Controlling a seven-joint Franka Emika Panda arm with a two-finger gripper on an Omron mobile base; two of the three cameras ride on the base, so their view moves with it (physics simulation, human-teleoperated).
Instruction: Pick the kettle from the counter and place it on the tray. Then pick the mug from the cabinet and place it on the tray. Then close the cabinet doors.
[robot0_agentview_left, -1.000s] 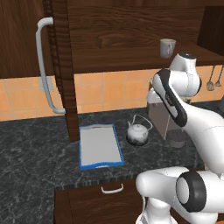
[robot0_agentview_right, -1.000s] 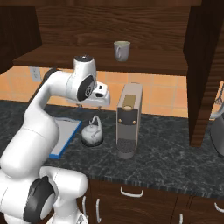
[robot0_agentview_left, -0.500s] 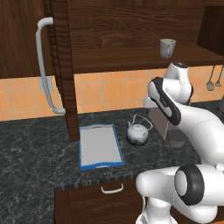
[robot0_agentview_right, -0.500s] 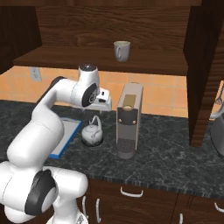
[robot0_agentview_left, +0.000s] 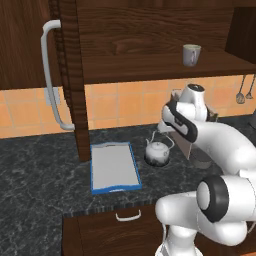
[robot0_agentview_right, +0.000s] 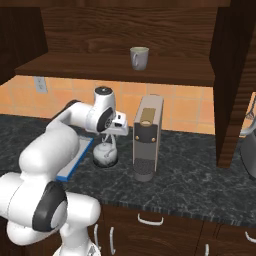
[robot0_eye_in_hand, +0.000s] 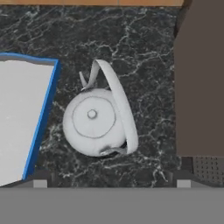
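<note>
The kettle (robot0_eye_in_hand: 94, 121), seen at the centre of the hand view, is a small, squat, silvery-white vessel with a domed lid and a small knob; it is judged rigid, smooth and fairly light, hence liable to slip if pinched on its rounded body. The thin arched handle (robot0_eye_in_hand: 119, 105), tipped toward the right of that frame, is judged the best place to be grasped, at its crown. The kettle stands on the counter (robot0_eye_in_hand: 131, 39), a dark speckled stone surface, just beside the tray (robot0_eye_in_hand: 19, 118), whose flat light-grey face is edged by a thin blue rim. A tall brown coffee machine (robot0_agentview_right: 145, 142) is seen near the kettle. The mug (robot0_agentview_right: 139, 57), beige and cylindrical, is seen on the wooden shelf of the cabinet (robot0_agentview_left: 150, 65). The gripper (robot0_agentview_right: 111, 140) is held over the kettle; nothing is seen to be held, and its opening cannot be told
</note>
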